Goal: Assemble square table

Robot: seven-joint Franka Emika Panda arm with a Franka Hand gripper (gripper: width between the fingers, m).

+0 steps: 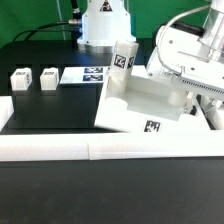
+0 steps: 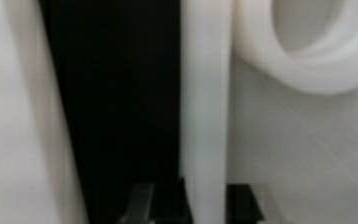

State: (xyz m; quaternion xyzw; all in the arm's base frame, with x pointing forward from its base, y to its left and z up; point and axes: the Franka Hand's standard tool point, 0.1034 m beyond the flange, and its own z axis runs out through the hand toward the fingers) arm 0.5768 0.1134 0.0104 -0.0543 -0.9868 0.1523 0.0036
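tool [image 2: 190, 200]: fingers [image 2: 144, 202] straddle a white strip [image 2: 201, 100], grip unclear | slab [image 1: 140, 105]: leg [image 1: 122, 58] upright at 11 o'clock | risk: off-centre hold skews slab, topples leg

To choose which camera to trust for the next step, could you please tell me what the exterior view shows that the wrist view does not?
Only the exterior view: the whole tabletop slab, one leg upright by its far edge, two loose legs at the exterior view's left, the marker board and the border wall. Only the wrist view: the gripper's fingertips close up either side of a blurred white strip I cannot identify. Both: white parts against the black table.
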